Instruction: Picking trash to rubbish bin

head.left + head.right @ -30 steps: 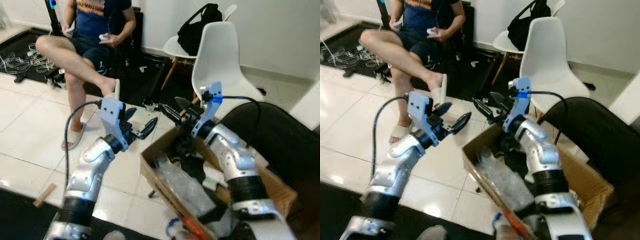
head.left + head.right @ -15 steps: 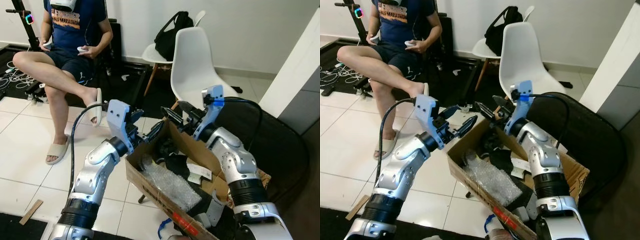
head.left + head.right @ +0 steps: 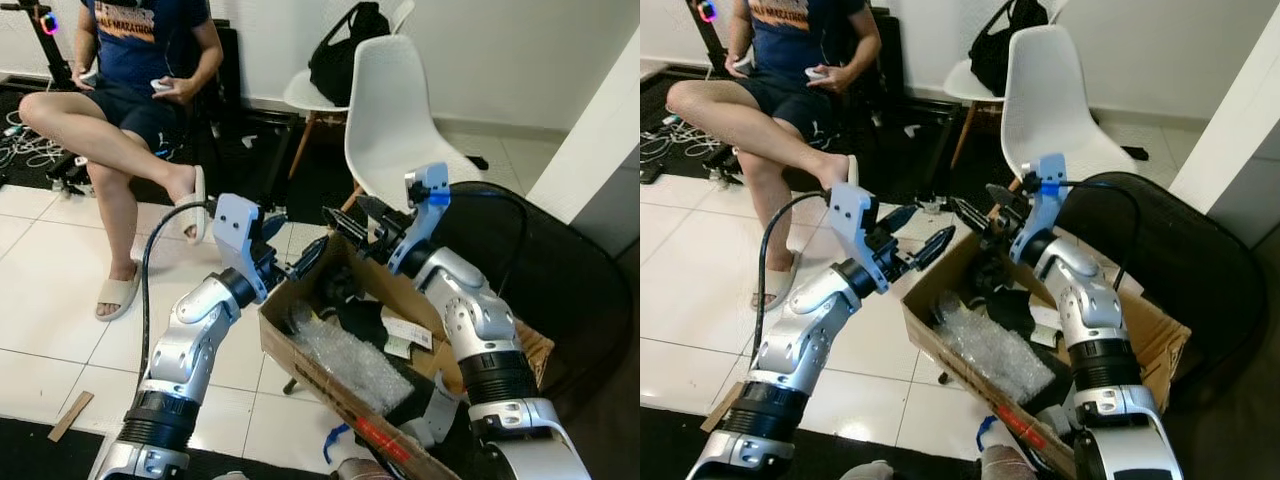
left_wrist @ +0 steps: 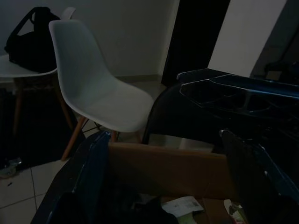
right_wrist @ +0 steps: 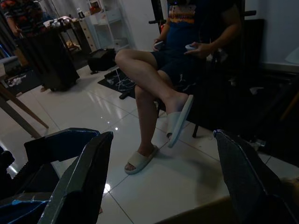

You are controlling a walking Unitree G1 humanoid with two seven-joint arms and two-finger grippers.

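Both silver arms are raised and bent at the elbow, reaching forward over a cardboard box [image 3: 300, 352] that serves as the rubbish bin. The left gripper [image 3: 298, 252] is held at the box's near-left rim with its jaws spread wide and nothing gripped between them. The right gripper [image 3: 352, 220] is poised above the far rim, jaws likewise parted and empty (its fingers point toward the left gripper). Below and between the two sets of jaws, inside the box, a clear plastic wrap [image 3: 345, 355], dark crumpled items and a white paper slip [image 3: 405, 332] are seen; what the dark items are cannot be made out. Beyond the right jaws a white chair [image 3: 395, 125] stands, and beyond the left jaws a seated person [image 3: 130, 90] is cut off at the shoulders. The wrist views are dim, the finger edges being barely traced.
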